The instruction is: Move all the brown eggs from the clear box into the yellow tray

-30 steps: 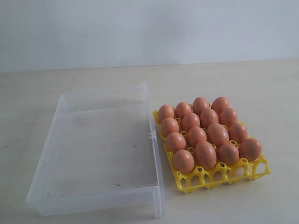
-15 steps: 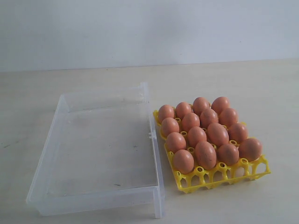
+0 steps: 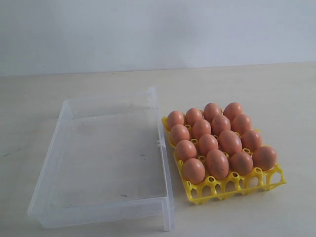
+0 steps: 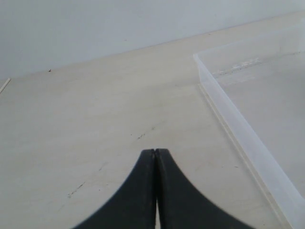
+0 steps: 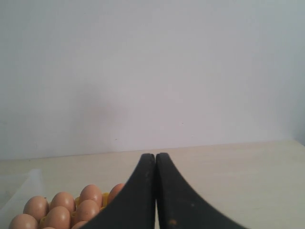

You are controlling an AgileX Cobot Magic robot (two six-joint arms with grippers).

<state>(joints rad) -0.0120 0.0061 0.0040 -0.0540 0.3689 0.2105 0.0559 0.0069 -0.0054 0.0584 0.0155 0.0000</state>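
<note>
1. Each wrist view shows only the tips of its arm's black fingers; the frame edge cuts off the rest.
2. The left gripper point(image 4: 156, 151) is pressed fully together with nothing between its fingers, above the pale matte table point(image 4: 95, 124), near a corner of the clear box.
3. The right gripper point(image 5: 155, 155) is likewise closed on nothing. Part of the eggs lies behind it or is cut off by the frame.
4. The smooth oval brown eggs point(image 3: 217, 143), some faintly speckled, sit packed in rows in the square bright yellow plastic lattice tray point(image 3: 232, 185).
5. Most eggs stand on end with their long axes roughly upright; a few lean.
6. The shallow rectangular frosted clear plastic box point(image 3: 165, 168) lies just beside the tray's left side, its long axis running away from the camera.
</note>
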